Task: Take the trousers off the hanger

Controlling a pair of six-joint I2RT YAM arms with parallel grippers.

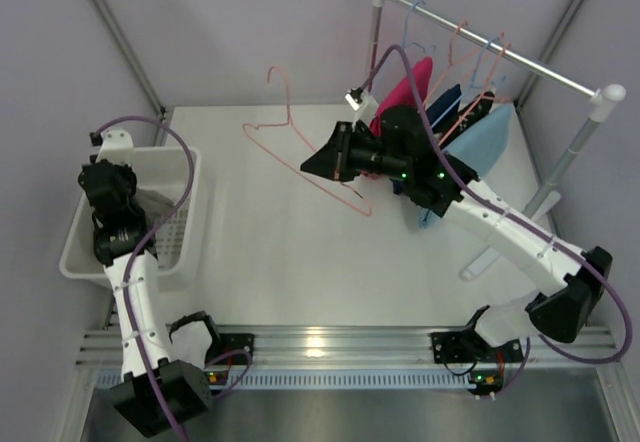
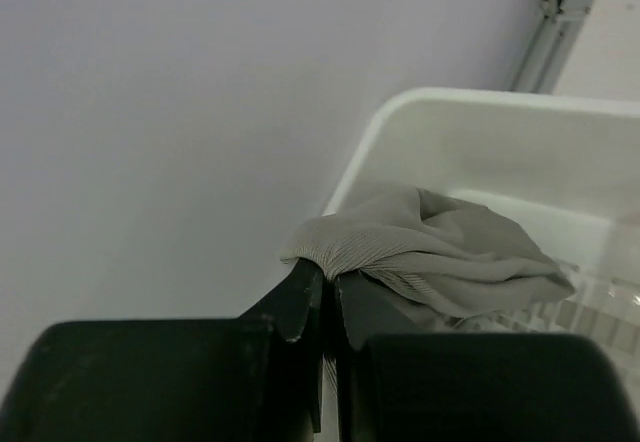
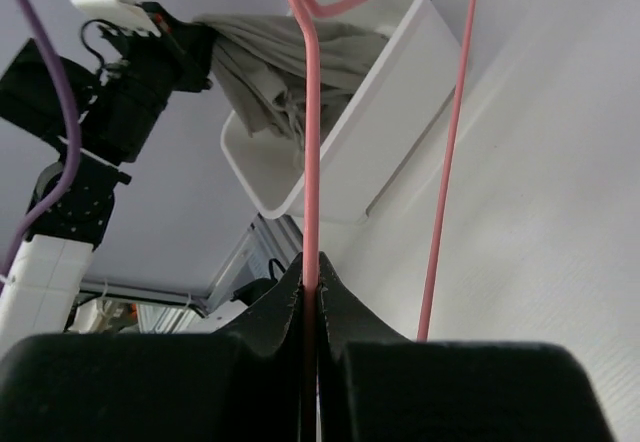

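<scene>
Grey trousers (image 2: 430,247): light grey, finely ribbed soft cloth, bunched and creased, on no hanger.
Grey pair, hold: one gathered edge is pinched between the closed fingers of my left tool (image 2: 322,282).
Grey pair, place: it drops from that pinch into the white bin (image 2: 480,102) at the left of the tabletop.
Sky-blue trousers (image 1: 490,137): plain and smooth, hanging at the far right; the lower end is hidden behind my right arm.
Hanger (image 3: 311,162): pink wire, bare, clamped in my right tool (image 3: 311,272) above the middle of the tabletop.
</scene>
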